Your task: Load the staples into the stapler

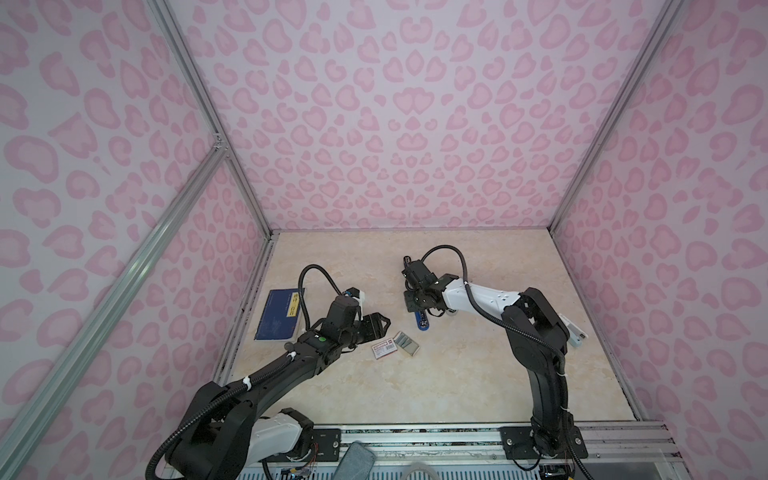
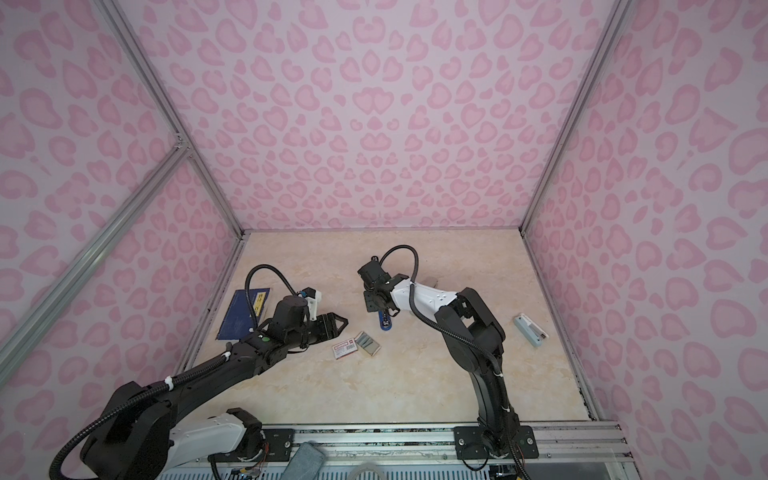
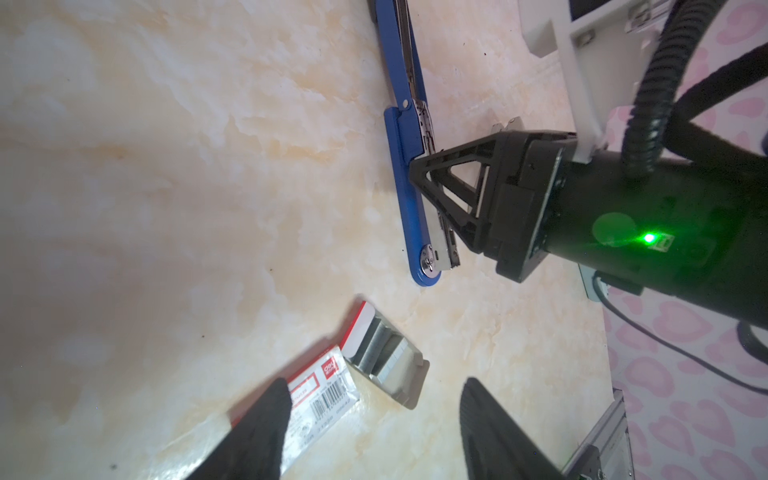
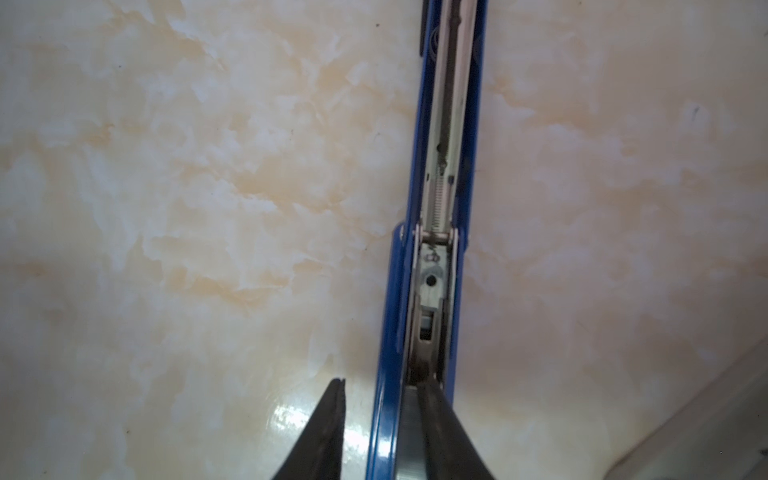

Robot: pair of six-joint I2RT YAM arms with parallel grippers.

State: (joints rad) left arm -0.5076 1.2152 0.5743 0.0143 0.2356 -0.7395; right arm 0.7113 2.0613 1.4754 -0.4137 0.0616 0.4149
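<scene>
Right gripper sits low over the stapler, just right of centre frame in both top views; its own wrist hides the jaws here. Stapler lies opened out flat on the table, so the magazine faces up for loading. Left gripper hangs left of centre, jaws spread, empty. Staples lie in their tray, slid out of the box, just below and left of the stapler, between the two grippers and handy for the left arm. Booklet far left, out of play.

Left wrist: left gripper fingers wide apart above box and staples, touching neither; likely lining up a pick. Tip of the right gripper rests on the stapler's metal rail.

Right wrist: right gripper part-spread astride one blue side wall, one finger in the channel, the other outside with a gap showing. Not pinching; probably steadying the stapler. No staples seen in the channel.
</scene>
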